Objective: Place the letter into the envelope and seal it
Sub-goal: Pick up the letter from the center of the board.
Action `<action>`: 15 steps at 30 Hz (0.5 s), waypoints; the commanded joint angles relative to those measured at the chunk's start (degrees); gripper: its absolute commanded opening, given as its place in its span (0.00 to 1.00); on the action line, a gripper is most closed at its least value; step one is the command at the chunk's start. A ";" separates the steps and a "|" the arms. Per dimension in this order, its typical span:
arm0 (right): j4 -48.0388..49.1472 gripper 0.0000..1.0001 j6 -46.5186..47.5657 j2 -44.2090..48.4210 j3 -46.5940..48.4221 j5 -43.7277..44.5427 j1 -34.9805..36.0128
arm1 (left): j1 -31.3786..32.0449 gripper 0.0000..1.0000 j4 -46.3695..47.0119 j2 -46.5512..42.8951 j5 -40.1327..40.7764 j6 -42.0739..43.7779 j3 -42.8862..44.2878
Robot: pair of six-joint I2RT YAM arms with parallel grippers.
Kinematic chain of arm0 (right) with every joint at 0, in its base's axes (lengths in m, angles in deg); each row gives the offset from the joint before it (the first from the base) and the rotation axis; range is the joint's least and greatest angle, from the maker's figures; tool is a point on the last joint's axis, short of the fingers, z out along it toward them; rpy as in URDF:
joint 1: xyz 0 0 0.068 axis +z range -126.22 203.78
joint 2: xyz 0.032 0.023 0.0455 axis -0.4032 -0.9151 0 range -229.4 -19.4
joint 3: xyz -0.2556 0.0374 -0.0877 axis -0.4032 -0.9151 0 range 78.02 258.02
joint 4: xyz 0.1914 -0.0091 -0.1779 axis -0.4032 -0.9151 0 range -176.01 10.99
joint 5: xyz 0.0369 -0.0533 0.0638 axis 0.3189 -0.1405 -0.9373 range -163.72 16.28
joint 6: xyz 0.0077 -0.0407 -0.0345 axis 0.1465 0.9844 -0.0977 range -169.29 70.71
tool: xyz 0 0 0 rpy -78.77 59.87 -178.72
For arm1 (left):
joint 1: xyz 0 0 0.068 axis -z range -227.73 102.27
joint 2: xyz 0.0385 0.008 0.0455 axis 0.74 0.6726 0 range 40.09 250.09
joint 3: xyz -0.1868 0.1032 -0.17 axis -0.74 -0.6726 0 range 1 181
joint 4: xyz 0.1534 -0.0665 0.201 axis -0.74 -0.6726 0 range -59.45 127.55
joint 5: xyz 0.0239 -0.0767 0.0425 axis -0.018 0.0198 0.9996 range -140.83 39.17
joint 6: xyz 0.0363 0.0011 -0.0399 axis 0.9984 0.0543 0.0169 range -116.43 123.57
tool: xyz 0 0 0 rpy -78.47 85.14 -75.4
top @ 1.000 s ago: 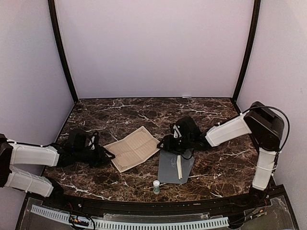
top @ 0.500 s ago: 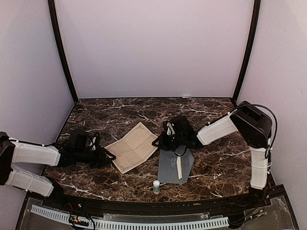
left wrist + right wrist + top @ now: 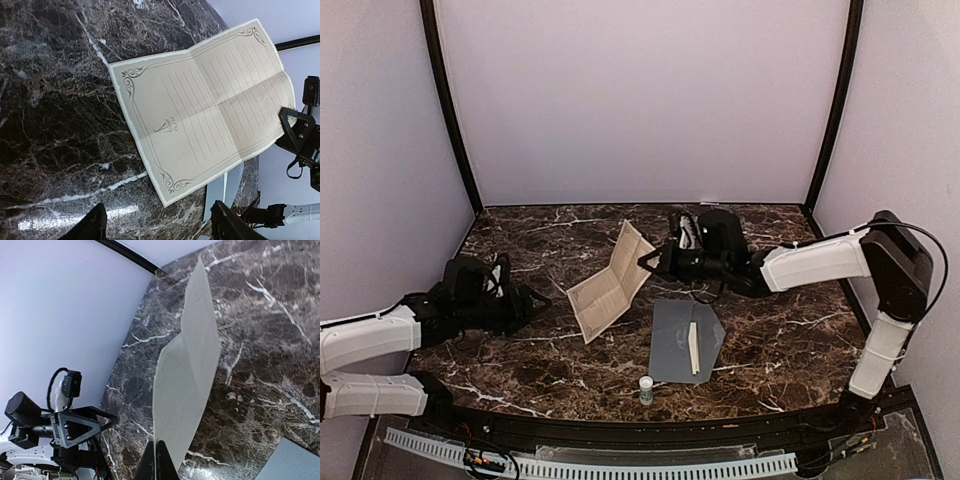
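Observation:
The letter (image 3: 610, 281), a tan creased sheet with printed lines, stands tilted up off the marble table. Its right edge is pinched in my right gripper (image 3: 646, 262), and its lower left part is near the table. In the right wrist view the fingertips (image 3: 159, 460) are pressed together on the edge of the letter (image 3: 187, 370). The slate-grey envelope (image 3: 685, 340) lies flat in front of the right gripper, with a pale strip (image 3: 693, 347) on it. My left gripper (image 3: 536, 299) is open, left of the letter and apart from it. Its view shows the letter (image 3: 205, 110) and the envelope (image 3: 220, 190).
A small white glue stick (image 3: 646, 389) stands upright near the table's front edge, just in front of the envelope. Lilac walls with black corner posts (image 3: 450, 110) close in the table on three sides.
My right gripper shut on the letter's right edge and lifted it up and toward the back. My left gripper opened and drew back to the left.

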 commanded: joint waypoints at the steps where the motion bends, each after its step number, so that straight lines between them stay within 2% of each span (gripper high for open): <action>1: -3.34 0.00 4.91 9.46 -1.84 2.81 -0.12 | -0.30 0.73 -11.19 -5.14 5.56 5.63 5.17; 6: -11.10 0.00 8.32 19.80 -2.98 4.50 -0.12 | -0.35 0.78 -19.31 -7.96 6.44 10.43 12.75; 9: -15.89 0.00 10.38 25.34 -2.79 3.64 -0.03 | -0.26 0.78 -20.96 -9.30 4.71 13.03 18.21; 15: -24.40 0.00 14.52 34.69 -0.77 -4.52 0.13 | -0.18 0.76 -12.80 -14.69 -5.69 15.76 21.35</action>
